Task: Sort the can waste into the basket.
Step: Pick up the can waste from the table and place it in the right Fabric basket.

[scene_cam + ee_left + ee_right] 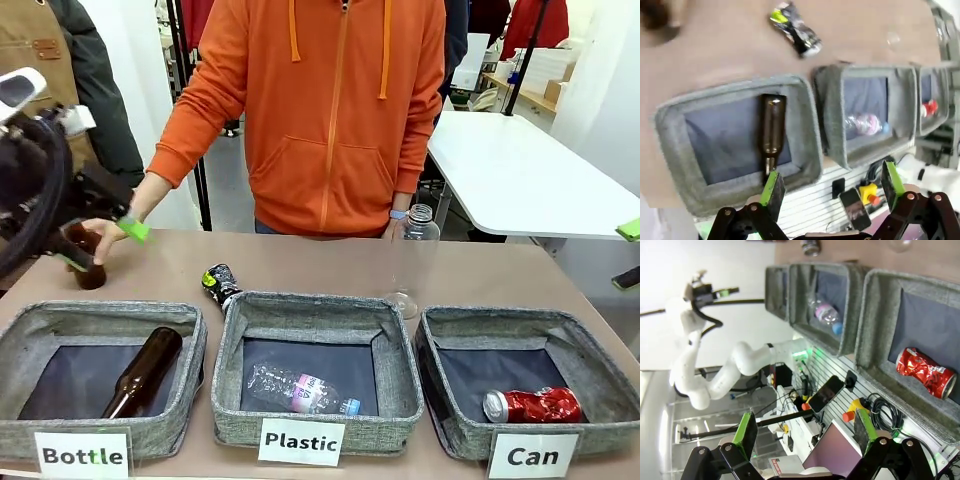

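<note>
A crushed red can (pixel 533 405) lies in the grey basket labelled "Can" (pixel 432 372) at the right; the right wrist view shows this red can (pixel 926 372) inside the same basket (pixel 875 340). A crushed black can (pixel 220 285) with yellow-green print lies on the table behind the middle basket, also seen as the black can (pixel 795 29) from the left wrist. My left gripper (pixel 832 182) hangs open and empty above the left basket, one green pad (pixel 132 228) showing at the far left. My right gripper (pixel 805 429) is open and empty, off the table's right front.
A person in an orange hoodie stands at the far side, one hand on a brown bottle (pixel 85 258) standing on the table and the other by a clear bottle (pixel 415 260). The "Bottle" basket (pixel 200 345) holds a brown bottle (pixel 145 372). The "Plastic" basket (pixel 232 340) holds a clear bottle (pixel 300 390).
</note>
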### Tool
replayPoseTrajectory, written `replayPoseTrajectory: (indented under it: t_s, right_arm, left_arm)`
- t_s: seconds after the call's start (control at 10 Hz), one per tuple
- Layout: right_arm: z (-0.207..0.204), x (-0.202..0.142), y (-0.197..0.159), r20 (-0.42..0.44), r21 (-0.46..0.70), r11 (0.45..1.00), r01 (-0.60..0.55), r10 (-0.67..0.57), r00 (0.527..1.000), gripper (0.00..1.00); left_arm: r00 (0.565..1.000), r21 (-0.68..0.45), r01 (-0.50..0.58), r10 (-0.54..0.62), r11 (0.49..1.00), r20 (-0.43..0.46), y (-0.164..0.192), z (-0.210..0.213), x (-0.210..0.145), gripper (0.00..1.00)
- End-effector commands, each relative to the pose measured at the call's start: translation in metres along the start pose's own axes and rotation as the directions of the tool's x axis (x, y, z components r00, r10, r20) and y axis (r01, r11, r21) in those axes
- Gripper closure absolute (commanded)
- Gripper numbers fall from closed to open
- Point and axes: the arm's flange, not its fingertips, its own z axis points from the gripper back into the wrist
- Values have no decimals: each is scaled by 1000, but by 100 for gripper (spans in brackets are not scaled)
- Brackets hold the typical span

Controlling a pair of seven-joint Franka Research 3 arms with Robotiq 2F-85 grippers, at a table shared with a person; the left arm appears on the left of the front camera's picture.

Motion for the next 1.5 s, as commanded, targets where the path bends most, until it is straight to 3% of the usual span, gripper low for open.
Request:
replayPoseTrajectory:
  t_s: [0.0,0.4,0.6,0.8,1.2,1.4]
  right_arm:
    - [3,-3,0,-8,-5,1000,-17,17,1000,0]
    - [3,-3,0,-8,-5,1000,-17,17,1000,0]
    - [3,-3,0,-8,-5,1000,-17,17,1000,0]
    - [3,-3,0,-8,-5,1000,-17,17,1000,0]
    - [3,-3,0,-8,-5,1000,-17,17,1000,0]
    - [3,-3,0,-8,-5,1000,-17,17,1000,0]
  left_arm:
    - [993,-44,-112,113,993,35,47,41,-13,0]
    - [955,-184,-264,284,947,88,154,114,-64,0]
    - [917,-248,-355,387,901,94,189,111,-69,0]
    - [911,-223,-368,397,903,107,181,97,-59,0]
    - [950,-97,-303,309,948,48,128,61,-4,0]
    - [952,-156,-303,307,940,-1,159,89,-10,0]
